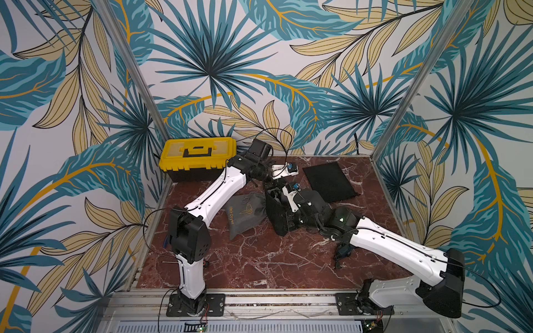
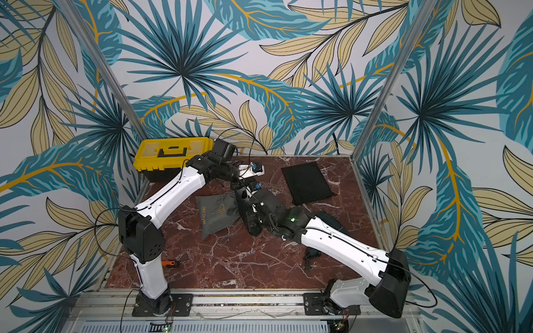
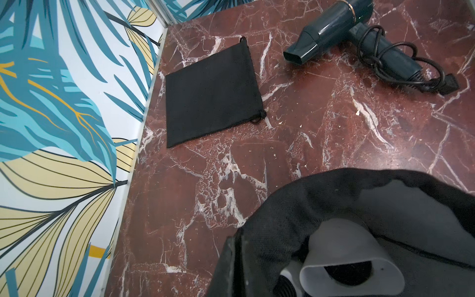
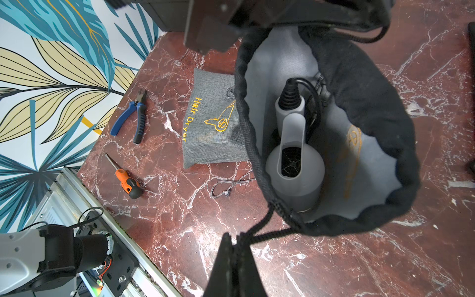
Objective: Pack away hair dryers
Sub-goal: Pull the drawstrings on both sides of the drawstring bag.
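A white hair dryer (image 4: 295, 159) stands nozzle-up inside an open black drawstring pouch (image 4: 365, 102); its nozzle also shows in the left wrist view (image 3: 347, 259). My left gripper (image 3: 236, 257) is shut on the pouch's rim (image 3: 270, 231). My right gripper (image 4: 237, 240) is shut on the pouch's drawstring (image 4: 264, 231). In both top views the pouch (image 1: 275, 213) (image 2: 248, 213) hangs between the two wrists at mid-table. A dark teal hair dryer (image 3: 331, 30) with a wound cord lies on the marble, mostly hidden under the right arm in a top view (image 1: 343, 250).
A bulging grey pouch (image 1: 245, 213) marked "Hair Dryer" lies left of the held pouch. A flat black pouch (image 1: 328, 181) lies at the back right. A yellow toolbox (image 1: 199, 158) stands at the back left. Pliers (image 4: 136, 115) and an orange-handled screwdriver (image 4: 127, 180) lie near the left arm's base.
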`<state>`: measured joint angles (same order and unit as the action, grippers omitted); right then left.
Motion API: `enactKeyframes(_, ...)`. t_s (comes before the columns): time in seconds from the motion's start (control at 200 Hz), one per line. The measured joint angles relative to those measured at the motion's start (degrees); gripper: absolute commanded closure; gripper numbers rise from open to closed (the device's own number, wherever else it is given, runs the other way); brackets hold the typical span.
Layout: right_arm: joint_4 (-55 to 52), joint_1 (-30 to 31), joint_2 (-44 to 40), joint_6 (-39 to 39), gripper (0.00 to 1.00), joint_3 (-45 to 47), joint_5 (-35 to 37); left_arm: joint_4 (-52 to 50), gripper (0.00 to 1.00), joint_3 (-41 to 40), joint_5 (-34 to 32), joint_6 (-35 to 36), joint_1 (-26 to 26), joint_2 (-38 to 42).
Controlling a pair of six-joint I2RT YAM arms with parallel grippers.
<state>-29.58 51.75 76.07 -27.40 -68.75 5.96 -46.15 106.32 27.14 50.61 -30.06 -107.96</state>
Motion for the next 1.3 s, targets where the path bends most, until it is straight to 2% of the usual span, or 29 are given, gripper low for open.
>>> enactKeyframes(0.25, -0.11, 0.02, 0.00, -0.02, 1.00, 0.00, 0.35, -0.20, 1.00, 0.70, -1.84, -0.11, -0.28, -0.22)
enactKeyframes(0.491, -4.26, 0.07, -1.29, -2.32, 1.00, 0.00, 5.29, -0.61, 1.00, 9.38, -5.66, -5.64, 0.87, -0.96)
enactKeyframes(0.661, -9.09, 0.07, -5.40, -5.68, 1.00, 0.02, 9.81, -1.05, 1.00, 15.45, -5.22, -12.74, 4.55, -0.96)
enactKeyframes(0.926, -14.27, 0.07, -14.21, -11.65, 1.00, 3.98, 15.02, -2.69, 1.00, 23.63, -1.09, -24.28, 13.29, -2.95)
enactKeyframes(1.126, -16.26, 0.07, -22.29, -16.68, 1.00, 7.93, 18.60, -3.34, 1.00, 27.43, 2.32, -29.44, 17.11, -4.42)
enactKeyframes(1.302, -18.58, 0.07, -29.11, -20.50, 1.00, 10.25, 20.92, -4.72, 1.00, 34.27, 5.09, -33.05, 20.76, -7.26)
